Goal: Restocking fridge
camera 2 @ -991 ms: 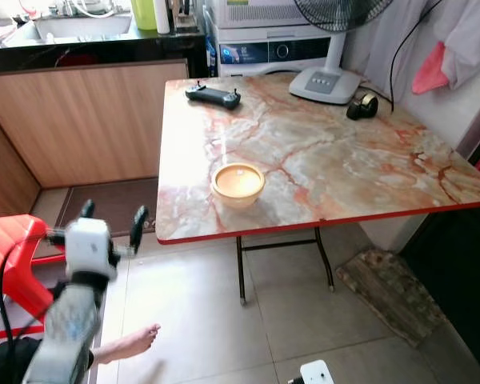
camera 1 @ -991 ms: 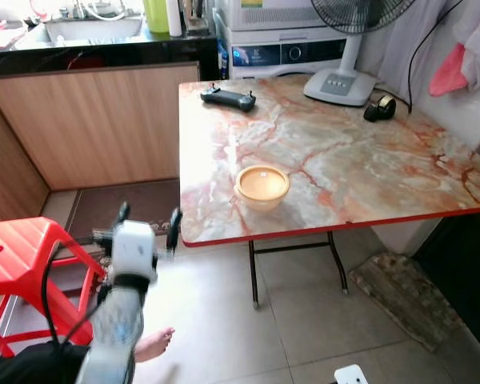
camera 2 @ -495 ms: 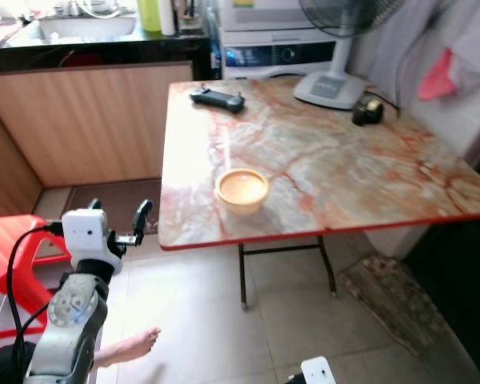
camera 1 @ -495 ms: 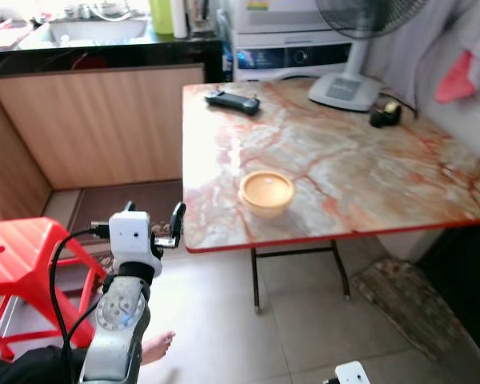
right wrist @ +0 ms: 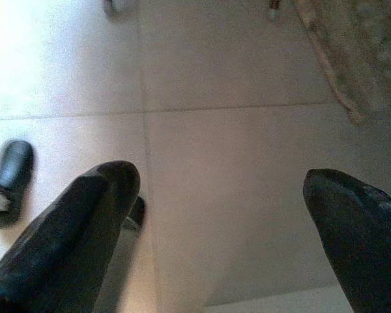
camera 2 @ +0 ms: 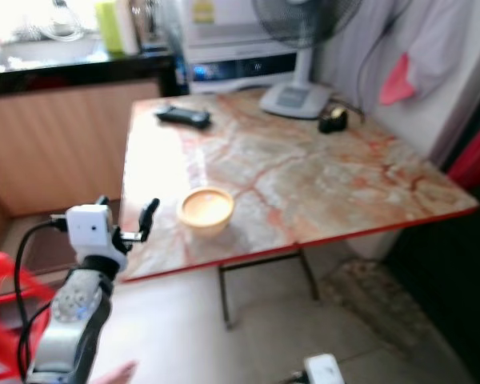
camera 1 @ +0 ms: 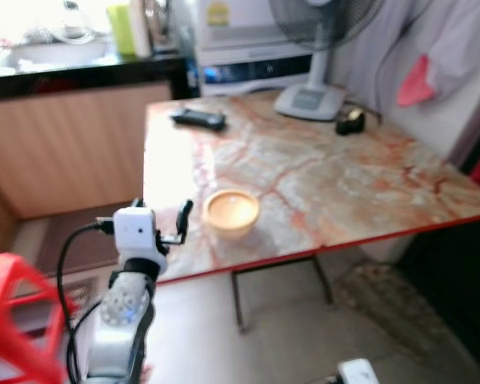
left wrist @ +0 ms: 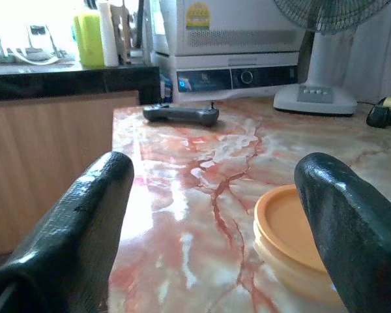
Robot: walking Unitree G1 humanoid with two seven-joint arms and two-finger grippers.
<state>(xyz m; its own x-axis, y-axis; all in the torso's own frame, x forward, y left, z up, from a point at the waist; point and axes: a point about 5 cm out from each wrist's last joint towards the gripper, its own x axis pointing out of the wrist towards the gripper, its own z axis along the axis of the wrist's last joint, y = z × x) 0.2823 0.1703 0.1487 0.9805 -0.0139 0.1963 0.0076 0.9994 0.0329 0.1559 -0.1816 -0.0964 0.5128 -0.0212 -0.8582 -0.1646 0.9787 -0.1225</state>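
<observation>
A round orange container (camera 1: 231, 211) with a lid sits near the front left corner of the marble table (camera 1: 336, 180). My left gripper (camera 1: 162, 214) is raised at the table's left front edge, just left of the container. It is open and holds nothing. The left wrist view looks across the tabletop, and the container (left wrist: 300, 241) lies close ahead, by one finger (left wrist: 342, 222). My right gripper (right wrist: 218, 176) hangs low, open over the tiled floor.
A black controller (camera 1: 198, 119), a fan base (camera 1: 308, 98) and a tape roll (camera 1: 351, 122) stand at the table's far side. A red stool (camera 1: 16, 320) is at my left. A worn mat (camera 1: 384, 288) lies under the table's right end. A dark shoe (right wrist: 10, 173) lies on the floor.
The whole view has shifted and blurred, so the camera has moved. My left gripper has come up closer to the table edge, nearer the orange container. It stays open.
</observation>
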